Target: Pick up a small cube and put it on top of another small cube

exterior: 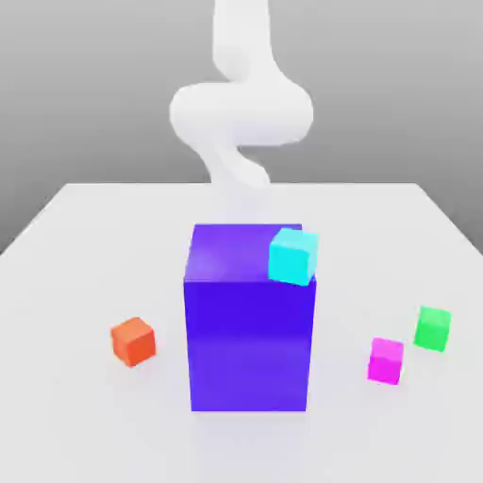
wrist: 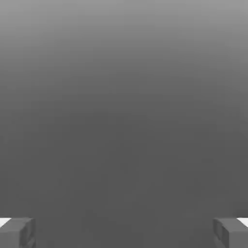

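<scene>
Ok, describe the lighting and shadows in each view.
Exterior view: soft, even light; the purple block casts only a faint reflection on the white table, and the arm looks blurred. Hand view: a plain grey gradient, darker low down, between two spread fingertips.

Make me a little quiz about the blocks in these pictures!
1. True or false: the cyan cube sits on the big blue block.
2. Which cube is nearest the green cube? A) orange B) pink C) cyan
3. Fill in: the gripper is ____ (open or shut).

Key: 1 true. 2 B, the pink cube; the orange cube lies at the exterior view's left. 3 open, fingers far apart, holding nothing.
</scene>
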Tool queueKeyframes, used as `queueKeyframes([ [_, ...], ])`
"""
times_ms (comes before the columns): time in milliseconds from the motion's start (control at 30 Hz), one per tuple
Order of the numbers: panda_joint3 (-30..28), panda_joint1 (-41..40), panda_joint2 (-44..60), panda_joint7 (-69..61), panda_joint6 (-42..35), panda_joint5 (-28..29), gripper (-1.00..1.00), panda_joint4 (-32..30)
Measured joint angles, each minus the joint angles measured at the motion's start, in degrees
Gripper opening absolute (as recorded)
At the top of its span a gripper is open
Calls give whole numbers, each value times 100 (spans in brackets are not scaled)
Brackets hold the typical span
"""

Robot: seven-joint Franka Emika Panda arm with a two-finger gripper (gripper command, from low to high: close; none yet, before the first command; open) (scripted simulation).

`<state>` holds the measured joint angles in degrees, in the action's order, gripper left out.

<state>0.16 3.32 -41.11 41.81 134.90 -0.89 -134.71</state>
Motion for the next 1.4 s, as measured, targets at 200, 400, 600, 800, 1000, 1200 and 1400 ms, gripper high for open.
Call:
queueKeyframes([
  [200,101,912,1331,-1096,863,-218,0,-781],
  [400,340,1679,2580,-2069,1677,-343,0,-1524],
  [600,750,2311,3825,-2810,2498,-146,0,-2269],
  [800,551,2665,5075,-2654,3416,628,0,-2468],
  [1000,203,2968,5823,-2492,4019,838,-100,-2332],
  [1200,262,2913,5673,-2506,3893,826,-100,-2361],
  [1400,616,2757,4522,-2909,2958,277,-100,-2573],
])
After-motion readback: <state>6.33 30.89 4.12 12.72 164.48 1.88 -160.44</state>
